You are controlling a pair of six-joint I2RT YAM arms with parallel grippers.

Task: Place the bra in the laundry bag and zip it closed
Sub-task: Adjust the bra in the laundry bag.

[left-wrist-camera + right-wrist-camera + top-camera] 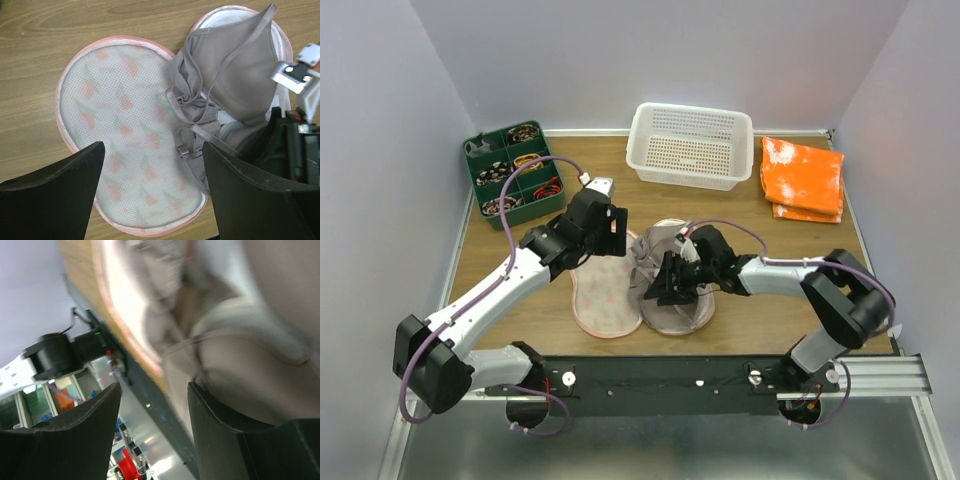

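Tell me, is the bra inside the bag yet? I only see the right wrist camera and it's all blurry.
Observer: The top camera shows the bra lying on the right half of the laundry bag, which is spread open flat.
Operator: Is the other arm grabbing something?
Observer: No. The left end effector is open above the bag's bare left half, holding nothing.
Operator: What's at the back?
Observer: A white basket, with an orange cloth to its right.

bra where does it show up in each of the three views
top external: bra at centre, on the laundry bag's right half
left wrist: bra upper right
right wrist: bra blurred, fills upper right
shared landmark: the bag's pink rim
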